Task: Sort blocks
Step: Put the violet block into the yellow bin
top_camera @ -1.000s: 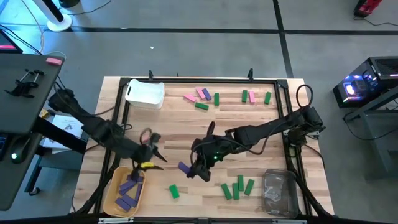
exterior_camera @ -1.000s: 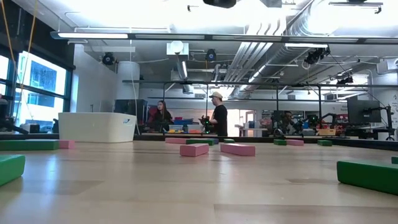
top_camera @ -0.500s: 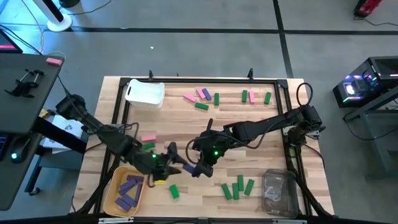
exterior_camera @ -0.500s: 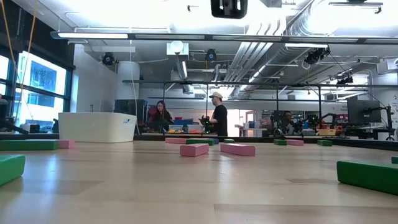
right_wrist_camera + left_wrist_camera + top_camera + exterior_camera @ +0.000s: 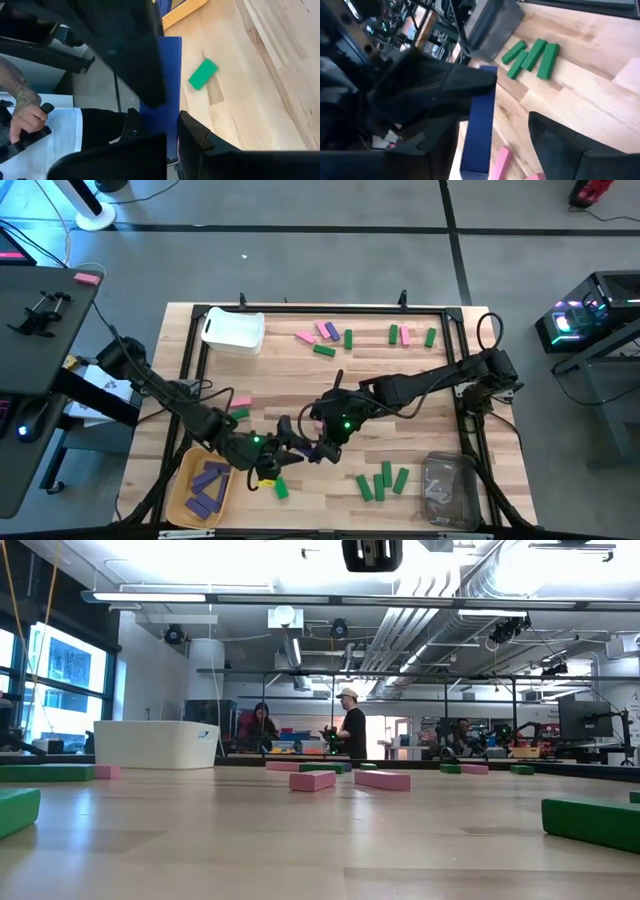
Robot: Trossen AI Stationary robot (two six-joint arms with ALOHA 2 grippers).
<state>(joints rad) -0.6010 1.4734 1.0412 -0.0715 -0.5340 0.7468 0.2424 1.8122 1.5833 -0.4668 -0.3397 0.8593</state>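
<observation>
- Handover geometry decides this one: the purple block (image 5: 479, 125) is pinched end-on in the right gripper (image 5: 322, 448), which is clamped shut on it, over the near middle of the table (image 5: 420, 370).
- Your left gripper (image 5: 284, 440) faces it from the left, fingers spread wide. In the left wrist view the block's free length sits between those 2 fingers, apparently touching neither.
- The block's long axis seems to run along the line between the 2 grippers, so you would likely close the left across its narrow faces.
- Whether the left is far enough along the block I cannot tell; the right's fingertip covers its far end.
- The yellow bin (image 5: 183, 480), already holding purple blocks (image 5: 208, 478), lies just in front of the left arm, near the front left corner.
- 1 green block (image 5: 281, 488) lies on the wood just below the meeting point; it should not interfere.
- More green blocks (image 5: 383, 480) sit beside the clear bin (image 5: 447, 488), well apart to the right.
- A person's hand (image 5: 25, 117) shows off the table in the right wrist view.
</observation>
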